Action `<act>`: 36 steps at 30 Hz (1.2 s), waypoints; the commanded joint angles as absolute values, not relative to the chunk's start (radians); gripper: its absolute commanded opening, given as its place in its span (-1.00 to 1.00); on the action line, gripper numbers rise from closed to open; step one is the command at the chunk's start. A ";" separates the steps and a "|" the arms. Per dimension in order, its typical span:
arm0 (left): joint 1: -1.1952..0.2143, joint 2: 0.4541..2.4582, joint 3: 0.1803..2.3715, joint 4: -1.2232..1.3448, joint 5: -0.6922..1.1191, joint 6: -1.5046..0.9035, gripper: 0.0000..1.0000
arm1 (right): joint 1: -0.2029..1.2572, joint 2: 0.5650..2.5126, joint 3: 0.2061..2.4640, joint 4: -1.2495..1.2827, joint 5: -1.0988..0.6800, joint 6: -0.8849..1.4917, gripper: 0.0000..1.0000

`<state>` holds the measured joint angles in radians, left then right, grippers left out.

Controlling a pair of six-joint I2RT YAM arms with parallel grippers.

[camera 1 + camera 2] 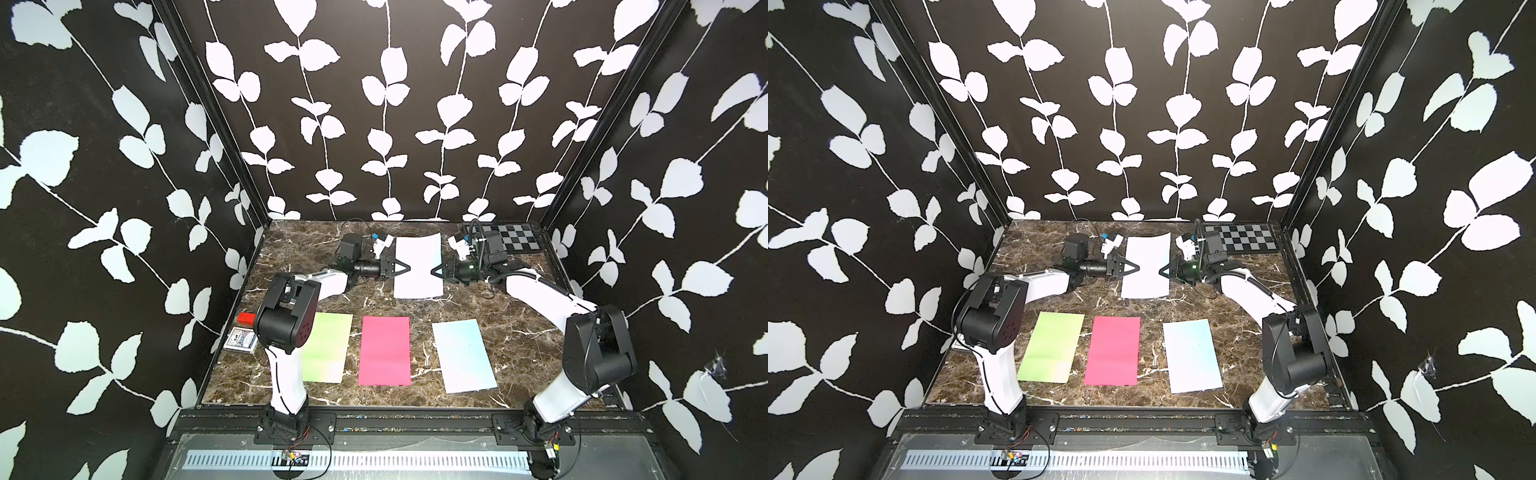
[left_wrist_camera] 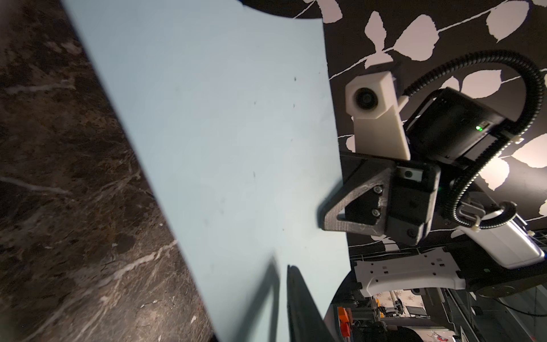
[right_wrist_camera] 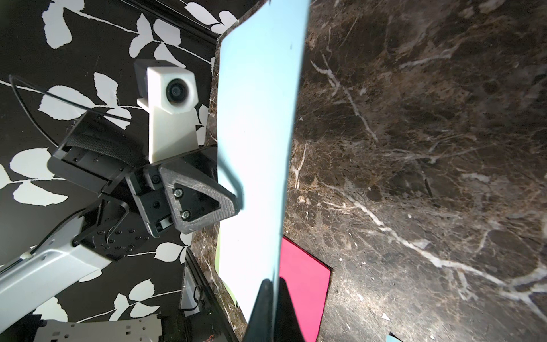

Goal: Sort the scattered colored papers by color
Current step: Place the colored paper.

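A pale blue paper (image 1: 417, 266) (image 1: 1146, 266) hangs lengthwise between my two grippers at the back middle of the table, its far edge bowed. My left gripper (image 1: 409, 266) (image 2: 282, 266) is at its left edge. One finger is over the sheet, the other shows as a shadow under it, and a slim gap lies between them. My right gripper (image 1: 432, 272) (image 3: 270, 281) is shut on the right edge. Nearer the front lie a light green paper (image 1: 328, 349), a hot pink paper (image 1: 384, 351) and a light blue paper (image 1: 463, 355), side by side and apart.
A checkerboard panel (image 1: 517, 237) lies in the back right corner of the marble table (image 1: 519, 332). A patterned card box (image 1: 241, 340) and a small red block (image 1: 246, 318) sit at the left edge beside my left arm. Black leaf-print walls close three sides.
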<state>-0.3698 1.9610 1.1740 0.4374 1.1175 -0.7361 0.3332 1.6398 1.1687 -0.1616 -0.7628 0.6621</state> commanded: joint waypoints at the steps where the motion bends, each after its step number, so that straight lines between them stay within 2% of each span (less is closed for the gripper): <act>1: -0.374 1.893 1.196 0.433 1.130 -0.724 -0.59 | 0.331 1.614 1.141 -0.160 -0.769 0.635 -1.00; 7: -0.375 1.896 1.206 0.427 1.146 -0.726 -0.62 | 0.331 1.622 1.149 -0.193 -0.777 0.603 -1.00; 10: -0.375 1.894 1.218 0.402 1.158 -0.714 -0.51 | 0.331 1.623 1.156 -0.225 -0.779 0.576 -1.00; 15: -0.376 1.894 1.232 0.371 1.169 -0.698 -0.46 | 0.331 1.621 1.157 -0.247 -0.779 0.553 -1.00; 21: -0.380 1.898 1.235 0.364 1.175 -0.698 -0.76 | 0.331 1.631 1.164 -0.244 -0.778 0.553 -1.00; 32: -0.379 1.899 1.232 0.336 1.157 -0.672 -0.84 | 0.331 1.623 1.151 -0.223 -0.779 0.574 -1.00; 36: -0.379 1.902 1.233 0.342 1.152 -0.676 -0.74 | 0.331 1.614 1.130 -0.200 -0.778 0.592 -1.00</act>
